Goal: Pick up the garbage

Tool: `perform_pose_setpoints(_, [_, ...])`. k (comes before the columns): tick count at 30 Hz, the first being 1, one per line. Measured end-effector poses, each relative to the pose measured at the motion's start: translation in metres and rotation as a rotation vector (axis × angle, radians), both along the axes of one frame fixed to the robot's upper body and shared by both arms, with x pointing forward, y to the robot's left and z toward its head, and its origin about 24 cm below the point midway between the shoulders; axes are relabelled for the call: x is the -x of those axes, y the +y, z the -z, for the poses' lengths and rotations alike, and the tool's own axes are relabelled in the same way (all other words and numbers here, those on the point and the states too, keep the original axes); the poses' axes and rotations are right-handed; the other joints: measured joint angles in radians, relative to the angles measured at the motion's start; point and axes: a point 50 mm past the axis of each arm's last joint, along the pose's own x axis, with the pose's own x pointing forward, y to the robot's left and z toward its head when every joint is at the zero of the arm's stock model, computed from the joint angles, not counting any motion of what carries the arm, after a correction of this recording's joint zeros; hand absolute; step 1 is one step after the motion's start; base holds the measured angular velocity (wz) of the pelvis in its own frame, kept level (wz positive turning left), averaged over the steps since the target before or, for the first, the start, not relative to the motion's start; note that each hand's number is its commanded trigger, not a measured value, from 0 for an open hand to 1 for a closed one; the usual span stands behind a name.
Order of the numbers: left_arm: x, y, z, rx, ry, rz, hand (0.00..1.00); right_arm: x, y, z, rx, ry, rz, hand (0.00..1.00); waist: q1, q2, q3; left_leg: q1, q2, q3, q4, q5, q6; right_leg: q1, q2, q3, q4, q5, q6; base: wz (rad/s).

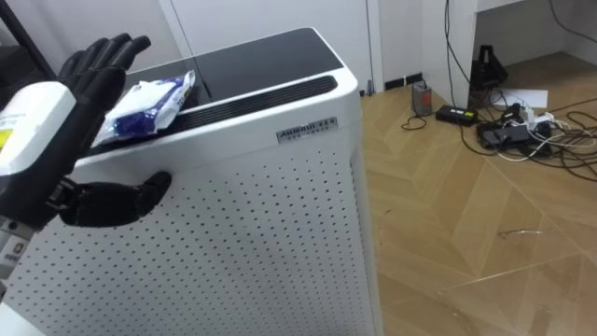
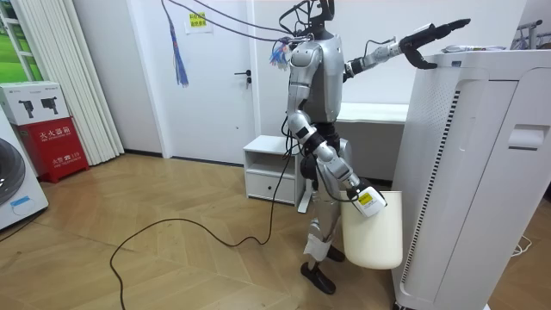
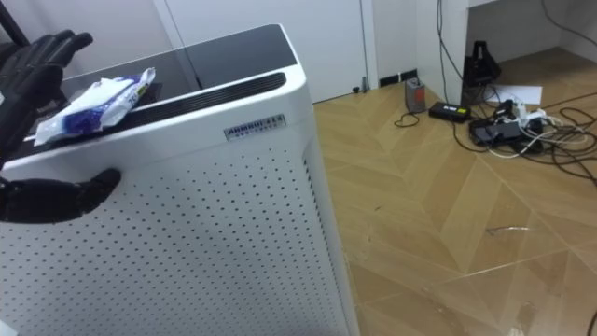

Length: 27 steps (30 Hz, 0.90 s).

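Observation:
A crumpled white-and-blue packet [image 1: 149, 103] lies on the dark top of a tall white air purifier [image 1: 261, 196], near its left edge. My left hand [image 1: 93, 73] reaches in from the left, open. Its straight fingers rest by the packet's left end, and its thumb [image 1: 126, 199] hangs lower against the purifier's perforated side. In the room view I stand facing the purifier [image 2: 465, 172] with my left hand [image 2: 430, 36] raised to its top. My right hand [image 2: 355, 191] is low at the rim of a white bin [image 2: 374, 234] by my legs.
Wooden floor spreads to the right of the purifier, with a tangle of cables and a power strip [image 1: 518, 126] by the far wall and a small box [image 1: 422, 96] near it. Behind me stand a low white cabinet [image 2: 271, 168] and a red box [image 2: 52, 129].

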Motion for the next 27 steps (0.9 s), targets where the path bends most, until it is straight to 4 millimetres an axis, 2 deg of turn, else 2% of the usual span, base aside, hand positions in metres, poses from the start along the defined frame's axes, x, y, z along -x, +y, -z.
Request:
perform_pose_setpoints(4, [-0.009, 0.004, 0.002, -0.011, 0.114, -0.002, 0.01, 0.001, -0.001, 0.001, 0.006, 0.016, 0.012, 1.00, 0.001, -0.001, 0.0006, -0.002, 0.005, 0.011, 0.001, 0.005, -0.005, -0.012, -0.001, 0.003, 0.020, -0.004, -0.002, 0.00])
perform_pose_setpoints(5, [-0.010, 0.005, 0.004, -0.014, 0.157, -0.004, 0.15, 0.002, -0.001, 0.001, 0.006, 0.019, 0.013, 1.00, 0.000, -0.001, 0.0006, -0.003, 0.006, 0.014, 0.001, 0.004, -0.005, -0.016, 0.000, 0.004, 0.023, -0.005, -0.001, -0.04])
perform_pose_setpoints(6, [-0.012, 0.006, 0.007, -0.015, 0.199, -0.003, 0.20, 0.002, -0.001, 0.002, 0.006, 0.023, 0.015, 1.00, 0.001, -0.002, 0.0003, -0.009, 0.008, 0.020, 0.001, 0.005, -0.004, -0.023, 0.000, 0.005, 0.025, -0.005, 0.000, -0.04])
perform_pose_setpoints(7, [-0.012, 0.007, 0.008, -0.014, 0.222, -0.001, 0.32, 0.002, -0.001, 0.002, 0.007, 0.027, 0.016, 1.00, 0.001, -0.002, 0.0004, -0.011, 0.011, 0.026, 0.000, 0.005, -0.003, -0.025, 0.000, 0.005, 0.024, -0.005, 0.000, 0.00])
perform_pose_setpoints(8, [-0.014, 0.007, 0.010, -0.016, 0.253, 0.005, 0.60, 0.003, -0.001, 0.003, 0.009, 0.036, 0.017, 1.00, 0.001, -0.003, 0.0008, -0.013, 0.019, 0.043, -0.002, 0.008, 0.002, -0.028, 0.001, 0.005, 0.023, -0.004, 0.001, 0.00])
perform_pose_setpoints(10, [-0.018, 0.007, 0.007, -0.015, 0.265, 0.007, 0.78, 0.004, -0.002, 0.003, 0.016, 0.051, 0.026, 1.00, 0.004, -0.002, 0.0002, -0.014, 0.024, 0.056, -0.002, 0.008, 0.002, -0.029, 0.001, 0.005, 0.023, -0.004, 0.002, 0.02])
perform_pose_setpoints(11, [-0.020, 0.007, 0.003, -0.012, 0.265, 0.005, 1.00, 0.004, -0.002, 0.003, 0.022, 0.055, 0.028, 1.00, 0.009, -0.001, -0.0007, -0.015, 0.026, 0.064, -0.002, 0.007, 0.000, -0.031, 0.001, 0.007, 0.023, -0.003, 0.004, -0.05])
perform_pose_setpoints(13, [-0.024, 0.008, -0.007, 0.000, 0.243, -0.008, 1.00, 0.003, -0.002, 0.002, 0.028, 0.059, 0.026, 1.00, 0.013, 0.000, -0.0015, -0.016, 0.031, 0.080, -0.002, 0.007, 0.000, -0.032, 0.001, 0.008, 0.022, 0.000, 0.008, -0.06])
perform_pose_setpoints(14, [-0.027, 0.010, -0.012, 0.008, 0.243, -0.017, 1.00, 0.003, -0.002, 0.002, 0.030, 0.063, 0.027, 1.00, 0.014, 0.003, -0.0040, -0.014, 0.038, 0.102, -0.003, 0.008, 0.000, -0.031, 0.001, 0.008, 0.019, 0.002, 0.011, -0.05])
perform_pose_setpoints(16, [-0.029, 0.012, -0.018, 0.024, 0.241, -0.033, 1.00, 0.003, -0.002, 0.002, 0.034, 0.070, 0.027, 1.00, 0.012, 0.008, -0.0074, -0.007, 0.040, 0.110, -0.004, 0.015, 0.000, -0.026, 0.000, 0.010, 0.020, 0.002, 0.012, -0.07])
perform_pose_setpoints(18, [-0.028, 0.011, -0.024, 0.013, 0.252, -0.022, 1.00, 0.004, -0.003, 0.003, 0.043, 0.077, 0.027, 1.00, 0.013, 0.010, -0.0087, 0.004, 0.039, 0.121, -0.001, 0.026, -0.014, -0.016, -0.001, 0.016, 0.018, 0.002, 0.012, -0.06])
perform_pose_setpoints(19, [-0.027, 0.011, -0.025, 0.010, 0.254, -0.019, 1.00, 0.004, -0.003, 0.003, 0.044, 0.080, 0.028, 1.00, 0.013, 0.010, -0.0087, 0.007, 0.038, 0.123, 0.000, 0.026, -0.014, -0.012, -0.002, 0.016, 0.018, 0.001, 0.013, 0.00])
perform_pose_setpoints(21, [-0.027, 0.010, -0.024, 0.008, 0.270, -0.014, 1.00, 0.005, -0.003, 0.003, 0.047, 0.087, 0.029, 1.00, 0.011, 0.010, -0.0087, 0.021, 0.037, 0.148, 0.002, 0.023, -0.009, -0.004, -0.007, 0.017, 0.018, -0.003, 0.019, 0.00])
perform_pose_setpoints(27, [-0.028, 0.011, -0.029, 0.011, 0.257, -0.017, 1.00, 0.005, -0.003, 0.003, 0.054, 0.089, 0.029, 1.00, 0.010, 0.009, -0.0084, 0.024, 0.030, 0.149, 0.001, 0.011, 0.009, -0.004, -0.011, 0.025, 0.022, -0.008, 0.022, 0.00])
